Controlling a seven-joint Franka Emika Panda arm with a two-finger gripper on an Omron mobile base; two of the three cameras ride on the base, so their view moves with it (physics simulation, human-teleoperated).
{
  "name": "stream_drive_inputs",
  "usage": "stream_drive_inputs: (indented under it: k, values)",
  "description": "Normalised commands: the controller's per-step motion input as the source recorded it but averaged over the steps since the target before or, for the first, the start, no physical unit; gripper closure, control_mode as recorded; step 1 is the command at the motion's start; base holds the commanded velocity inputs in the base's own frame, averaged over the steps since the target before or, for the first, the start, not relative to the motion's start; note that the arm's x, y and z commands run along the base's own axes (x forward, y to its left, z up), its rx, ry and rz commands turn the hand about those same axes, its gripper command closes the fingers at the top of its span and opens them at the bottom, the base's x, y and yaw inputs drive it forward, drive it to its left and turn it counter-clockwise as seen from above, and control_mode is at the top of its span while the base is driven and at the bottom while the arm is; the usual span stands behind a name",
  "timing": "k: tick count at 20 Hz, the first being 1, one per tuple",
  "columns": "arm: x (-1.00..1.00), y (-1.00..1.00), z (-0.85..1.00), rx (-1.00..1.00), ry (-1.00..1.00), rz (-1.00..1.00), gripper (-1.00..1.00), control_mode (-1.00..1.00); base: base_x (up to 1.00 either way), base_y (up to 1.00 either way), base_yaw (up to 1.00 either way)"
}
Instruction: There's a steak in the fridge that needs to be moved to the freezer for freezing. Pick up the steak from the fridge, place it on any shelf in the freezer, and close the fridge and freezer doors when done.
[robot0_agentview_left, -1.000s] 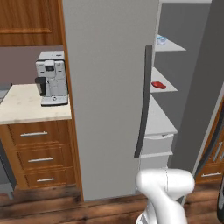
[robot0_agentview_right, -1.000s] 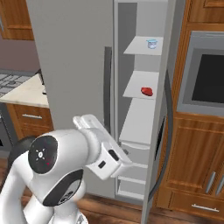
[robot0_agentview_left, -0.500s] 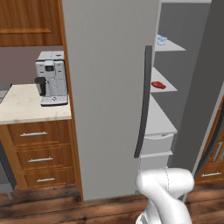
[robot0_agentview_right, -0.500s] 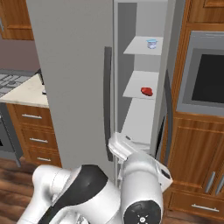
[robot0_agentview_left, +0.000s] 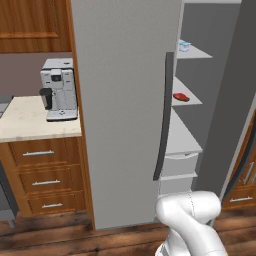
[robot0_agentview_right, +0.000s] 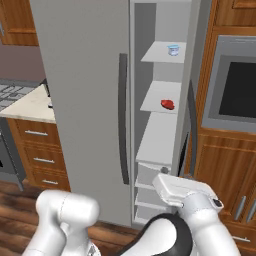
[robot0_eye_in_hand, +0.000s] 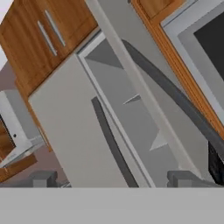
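Steak (robot0_agentview_right: 168, 104): bright red lump, lying on the second solid grey shelf (robot0_agentview_right: 152, 103) of the freezer (robot0_agentview_right: 167, 60), toward the shelf's right front; front edge of the shelf bare before it. Also seen in left base view (robot0_agentview_left: 181, 97).
Small pale blue cup (robot0_agentview_right: 173, 49): on the shelf above, about halfway back; any label too small to read.
Lower shelf: bare, with grey drawers (robot0_agentview_right: 146, 175) beneath.
Freezer door (robot0_agentview_right: 190, 90): standing open at the right of the compartment, edge-on, its dark bar handle facing the oven; narrow gap between door and shelves.
Fridge door (robot0_agentview_left: 125, 110): shut, flat grey panel, long dark handle (robot0_agentview_left: 163, 117) along its right edge.
Gripper (robot0_eye_in_hand: 113, 179): fingers spread fully wide, nothing between them; low in front of the freezer, hand view tilted, looking at both handles.
Coffee machine (robot0_agentview_left: 59, 89): on the pale counter (robot0_agentview_left: 30, 122) left of the fridge; no writing legible.
Oven (robot0_agentview_right: 232, 85): set in wooden cabinets, right of the open door
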Motion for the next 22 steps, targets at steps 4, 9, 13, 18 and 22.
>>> stream_drive_inputs:
  k: [4,9,13,18,22]
  values:
    - [0.52,-0.40,-0.16,0.00,-0.04,0.12,-1.00,-1.00,0.00,0.00,0.00]
    - [0.54,-0.34,-0.42,-0.09,-0.02,0.03,-1.00,-1.00,0.00,0.00,0.00]
    - [0.50,-0.03,-0.61,-0.25,-0.07,0.00,-1.00,-1.00,0.00,0.00,0.00]
    - [0.54,-0.05,-0.60,-0.22,-0.09,0.00,-1.00,-1.00,0.00,0.00,0.00]
    - [0.29,-0.44,-0.18,-0.01,0.02,0.23,-1.00,-1.00,0.00,0.00,0.00]
